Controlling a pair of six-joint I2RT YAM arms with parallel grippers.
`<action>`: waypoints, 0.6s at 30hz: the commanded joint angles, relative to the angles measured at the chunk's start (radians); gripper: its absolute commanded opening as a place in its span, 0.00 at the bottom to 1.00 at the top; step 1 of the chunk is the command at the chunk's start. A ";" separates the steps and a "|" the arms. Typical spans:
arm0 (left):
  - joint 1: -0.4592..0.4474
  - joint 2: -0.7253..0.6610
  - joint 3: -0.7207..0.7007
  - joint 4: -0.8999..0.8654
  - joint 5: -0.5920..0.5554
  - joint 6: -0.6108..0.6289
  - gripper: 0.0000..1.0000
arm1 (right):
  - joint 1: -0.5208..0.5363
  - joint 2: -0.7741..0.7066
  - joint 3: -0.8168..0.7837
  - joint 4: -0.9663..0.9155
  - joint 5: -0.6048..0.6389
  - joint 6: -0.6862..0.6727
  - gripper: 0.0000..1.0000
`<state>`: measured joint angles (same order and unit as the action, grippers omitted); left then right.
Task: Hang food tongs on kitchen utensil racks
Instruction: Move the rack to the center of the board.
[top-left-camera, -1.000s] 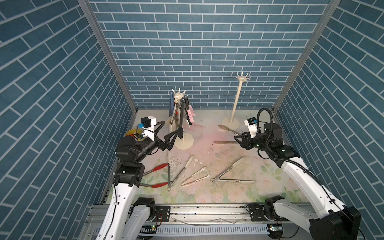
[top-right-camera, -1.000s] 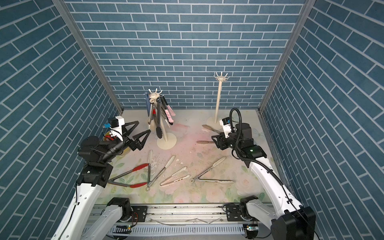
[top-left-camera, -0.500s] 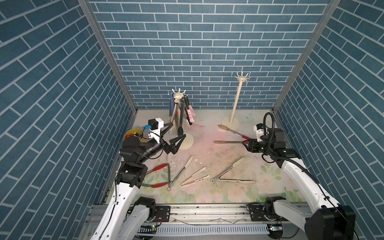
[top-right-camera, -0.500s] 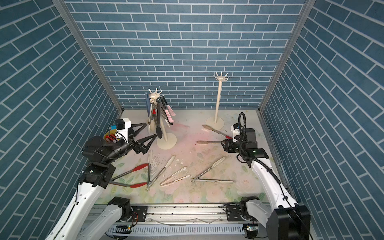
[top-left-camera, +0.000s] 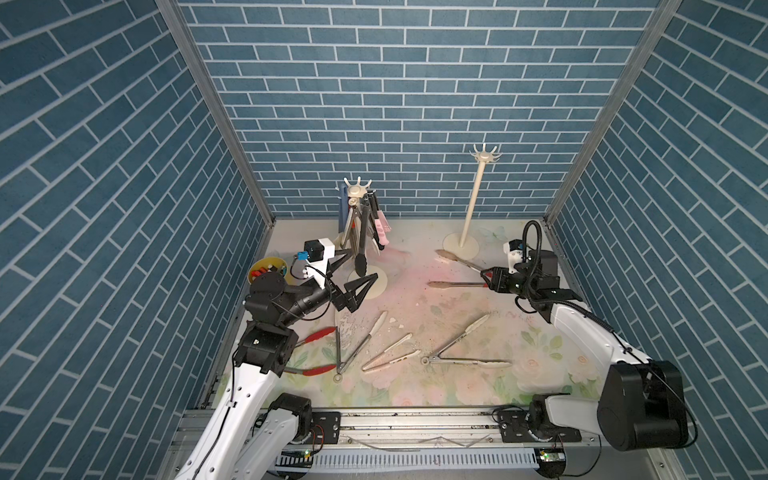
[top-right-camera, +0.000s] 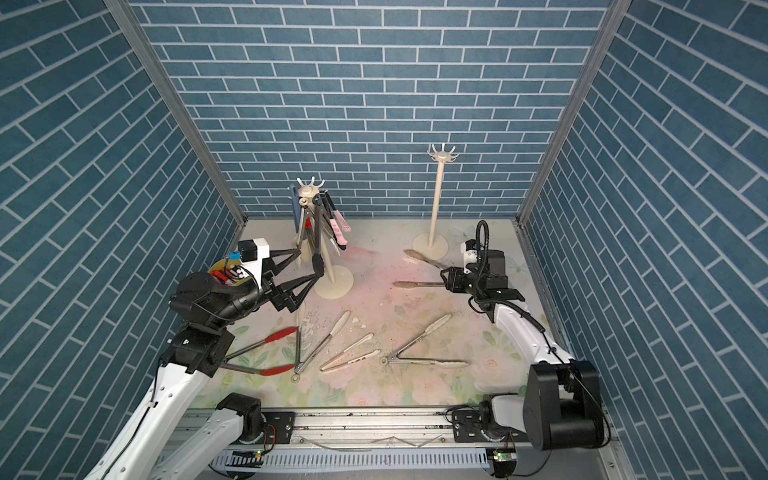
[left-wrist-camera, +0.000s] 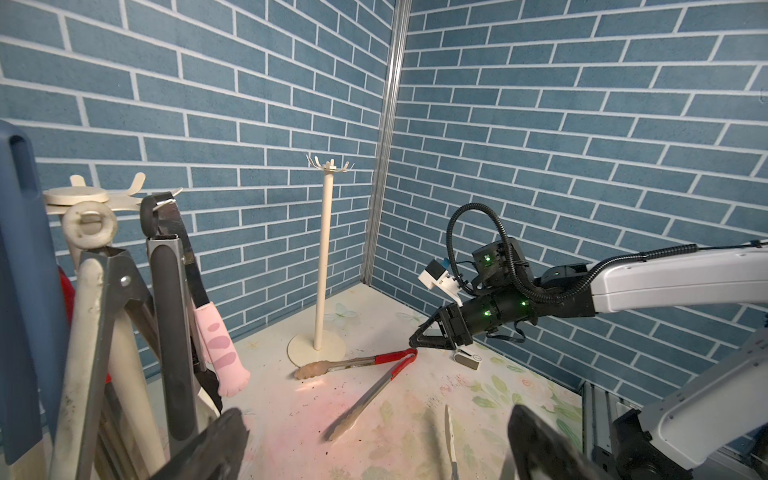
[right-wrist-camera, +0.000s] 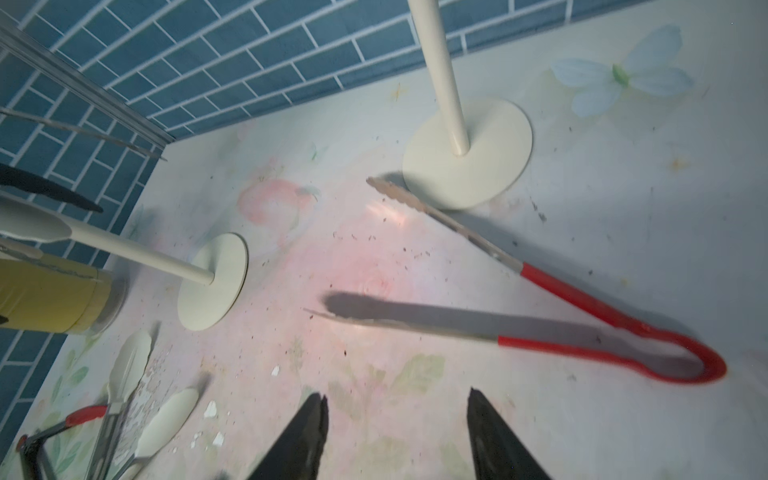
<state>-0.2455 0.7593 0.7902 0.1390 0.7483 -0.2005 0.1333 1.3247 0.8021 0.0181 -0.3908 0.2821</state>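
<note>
Two arms stretch forward: your left gripper (top-left-camera: 365, 263) gapes wide just beside the loaded rack (top-left-camera: 357, 192); your right gripper (top-left-camera: 484, 279), well apart from it, is part-spread, empty.

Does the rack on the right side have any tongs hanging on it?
No, the right rack carries nothing on top; the hung tongs all sit on the left rack.

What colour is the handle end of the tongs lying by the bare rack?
The tongs' handle is red, clearest in the right wrist view.
</note>
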 joint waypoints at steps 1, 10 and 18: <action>-0.010 0.003 -0.003 0.002 0.014 0.015 0.99 | -0.006 0.071 -0.010 0.300 -0.012 -0.031 0.55; -0.017 0.015 0.003 -0.018 0.013 0.029 0.99 | -0.005 0.327 0.171 0.528 -0.050 -0.070 0.53; -0.021 0.027 0.010 -0.035 0.003 0.036 0.99 | -0.007 0.508 0.311 0.712 -0.096 -0.049 0.51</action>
<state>-0.2619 0.7830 0.7902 0.1181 0.7490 -0.1810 0.1307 1.7870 1.0611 0.6090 -0.4412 0.2379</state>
